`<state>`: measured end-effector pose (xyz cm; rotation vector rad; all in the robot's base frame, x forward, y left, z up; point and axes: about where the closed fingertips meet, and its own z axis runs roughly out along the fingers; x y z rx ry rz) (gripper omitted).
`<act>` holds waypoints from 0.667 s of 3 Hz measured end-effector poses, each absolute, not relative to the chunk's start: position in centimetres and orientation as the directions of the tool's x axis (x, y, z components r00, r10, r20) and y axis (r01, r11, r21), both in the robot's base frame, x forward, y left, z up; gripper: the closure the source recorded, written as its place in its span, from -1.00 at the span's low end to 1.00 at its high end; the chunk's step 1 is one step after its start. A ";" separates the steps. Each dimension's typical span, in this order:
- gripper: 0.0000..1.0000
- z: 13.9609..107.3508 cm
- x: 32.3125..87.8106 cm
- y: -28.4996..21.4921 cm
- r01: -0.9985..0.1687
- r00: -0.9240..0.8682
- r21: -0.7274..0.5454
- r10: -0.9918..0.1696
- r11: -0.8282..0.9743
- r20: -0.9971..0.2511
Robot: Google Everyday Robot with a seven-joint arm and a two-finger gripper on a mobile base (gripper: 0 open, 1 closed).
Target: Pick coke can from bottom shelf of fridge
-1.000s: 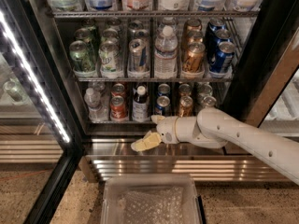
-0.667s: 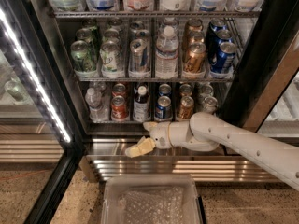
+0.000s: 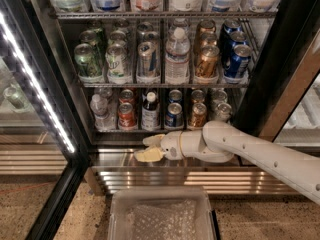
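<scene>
Coke can (image 3: 126, 115) unmoved; gripper (image 3: 149, 148) edged left, below-right of it.

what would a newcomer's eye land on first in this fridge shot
The white robot arm extending in from the right stands out first, its pale yellow two-finger gripper open just below the front edge of the bottom wire shelf. Above the gripper, the small red coke can stands on that shelf among other cans and bottles. A bright white LED strip runs down the left side of the black-framed fridge.
</scene>
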<state>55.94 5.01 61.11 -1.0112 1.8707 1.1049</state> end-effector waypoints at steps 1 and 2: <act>0.31 61.4 55.6 5.0 -0.892 -0.396 0.288 -0.299 0.347 -0.868; 0.44 61.1 56.4 5.6 -0.914 -0.309 0.174 -0.353 0.365 -0.883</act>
